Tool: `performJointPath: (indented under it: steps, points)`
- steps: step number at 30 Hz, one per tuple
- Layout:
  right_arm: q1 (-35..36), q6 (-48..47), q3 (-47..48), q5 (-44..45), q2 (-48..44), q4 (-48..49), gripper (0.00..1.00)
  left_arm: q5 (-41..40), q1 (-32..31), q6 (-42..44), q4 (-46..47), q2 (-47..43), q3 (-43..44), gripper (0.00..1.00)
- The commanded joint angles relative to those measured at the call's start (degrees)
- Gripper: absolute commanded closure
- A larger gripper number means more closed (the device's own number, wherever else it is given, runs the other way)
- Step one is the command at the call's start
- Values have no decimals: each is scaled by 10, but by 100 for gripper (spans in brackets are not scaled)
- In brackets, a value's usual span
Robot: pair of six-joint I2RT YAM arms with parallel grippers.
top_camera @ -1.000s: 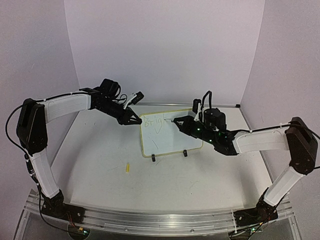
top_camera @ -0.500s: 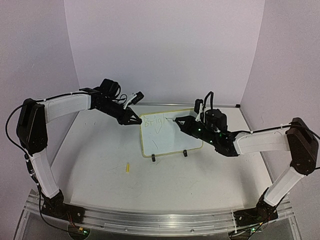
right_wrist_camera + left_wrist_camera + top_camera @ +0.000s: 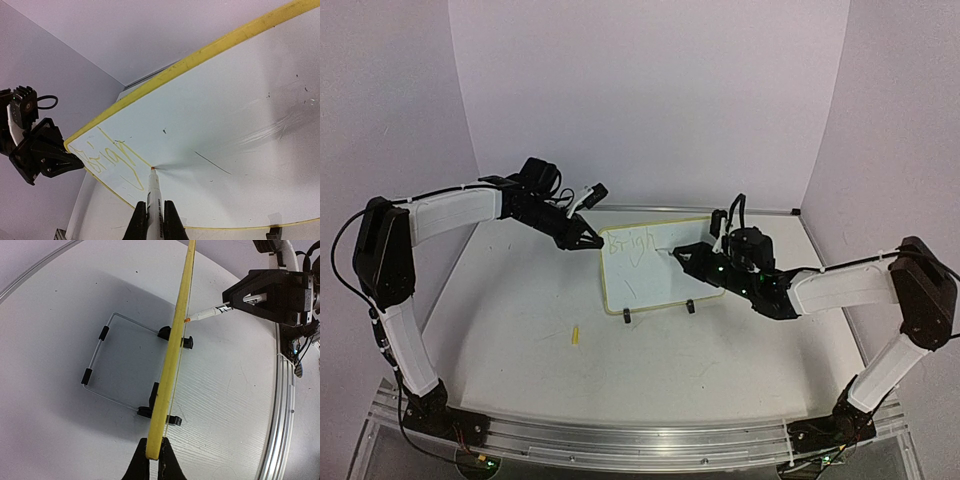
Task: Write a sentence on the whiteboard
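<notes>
The whiteboard [image 3: 645, 275] stands near the middle of the table [image 3: 510, 320], leaning back on two black clip feet [image 3: 186, 342] and a thin wire stand [image 3: 103, 333]. Its face is glossy white and its rounded rim is smooth yellow. The sentence [image 3: 111, 156] is pale yellow-green script near the top left corner, reading "Brigh" or perhaps "Bright". My left pincer [image 3: 154, 447] is clamped narrow on the rim. My right pincer [image 3: 155, 207] grips a slim white marker [image 3: 153, 192], its orange tip touching the face. A small yellow piece [image 3: 575, 335] lies on the matte table.
</notes>
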Motion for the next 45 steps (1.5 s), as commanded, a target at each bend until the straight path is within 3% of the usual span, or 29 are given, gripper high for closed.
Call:
performJointPath:
  steps: [1, 21, 45]
  points:
    - [-4, -5, 1, 25, -8, -6, 100, -29, -5, 22, -4, -16, 6, 100]
    - [-30, -54, 0, -66, -92, -39, 100, -29, -5, 22, -4, -20, 2, 100]
    - [-35, -62, 57, -81, -18, -38, 100, -30, -5, 23, -5, -15, 4, 100]
